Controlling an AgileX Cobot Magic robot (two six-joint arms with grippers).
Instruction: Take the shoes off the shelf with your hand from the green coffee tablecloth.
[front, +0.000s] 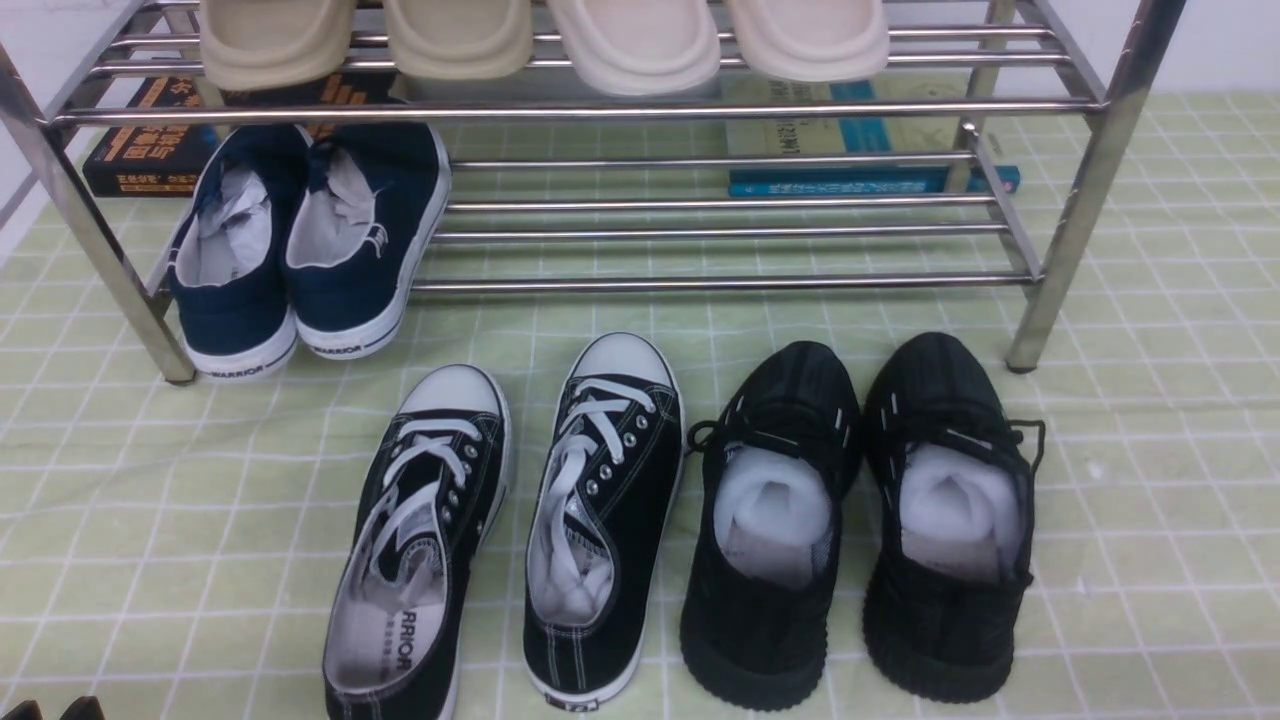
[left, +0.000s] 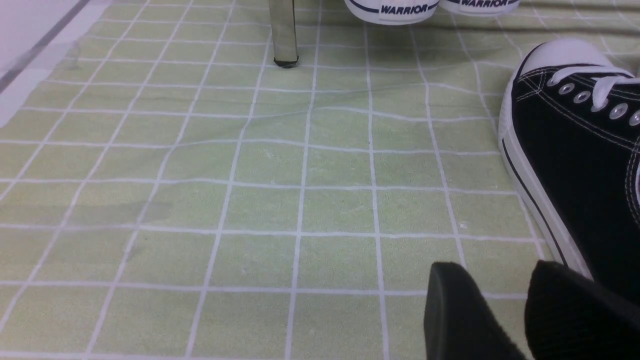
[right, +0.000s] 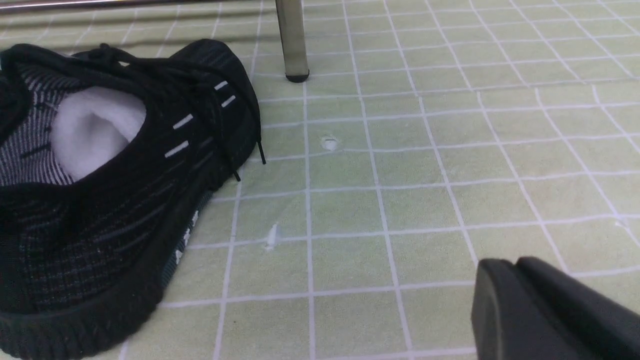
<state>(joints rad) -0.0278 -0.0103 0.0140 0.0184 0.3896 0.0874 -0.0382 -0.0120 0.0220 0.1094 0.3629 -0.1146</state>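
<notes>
Shoes (front: 855, 520), black knit sneakers stuffed with white paper, stand on the green gridded tablecloth (front: 1150, 560) before the chrome tube shelf (front: 1060, 240). My right gripper (right: 505, 300), seemingly closed and empty, should retreat clear.

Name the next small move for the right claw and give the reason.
Probably none beyond pulling back: both black knit shoes already stand on the green cloth, off the shelf. The right claw is beside them, touching nothing and holding nothing.
</notes>
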